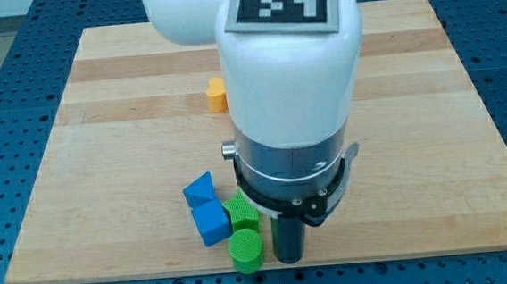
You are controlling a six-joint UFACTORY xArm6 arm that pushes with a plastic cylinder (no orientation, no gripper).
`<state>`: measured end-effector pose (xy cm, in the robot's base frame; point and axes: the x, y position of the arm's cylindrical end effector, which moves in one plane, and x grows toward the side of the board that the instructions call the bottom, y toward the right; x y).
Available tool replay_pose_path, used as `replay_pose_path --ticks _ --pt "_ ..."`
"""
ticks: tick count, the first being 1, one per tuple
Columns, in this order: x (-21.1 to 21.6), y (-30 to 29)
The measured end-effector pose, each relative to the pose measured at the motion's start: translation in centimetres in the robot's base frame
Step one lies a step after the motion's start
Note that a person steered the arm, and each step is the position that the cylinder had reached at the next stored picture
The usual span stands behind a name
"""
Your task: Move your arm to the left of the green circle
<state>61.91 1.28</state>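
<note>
Camera view: two blue blocks (206, 206), two green blocks (244, 232).

- You have the rod's tip (289, 259) low on the wooden surface (433, 147), just to the view's right of the green circle block (246, 250).
- Above that circle lies the other green block (241, 213), close beside it.
- Left of both sit two blue blocks (210, 223) (199, 190), one above the other.
- The orange block (217, 93) lies well apart, toward the view's top, partly behind the arm (289, 77).
</note>
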Motion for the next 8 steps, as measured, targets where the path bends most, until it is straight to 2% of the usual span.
replay_pose_path --ticks 3,5,6,7,8 --pt "-0.4 -0.4" --pt "-11.1 -1.3" --pt "-13.8 -8.0" --pt "-12.8 -19.3" --pt "-5.7 -25.3"
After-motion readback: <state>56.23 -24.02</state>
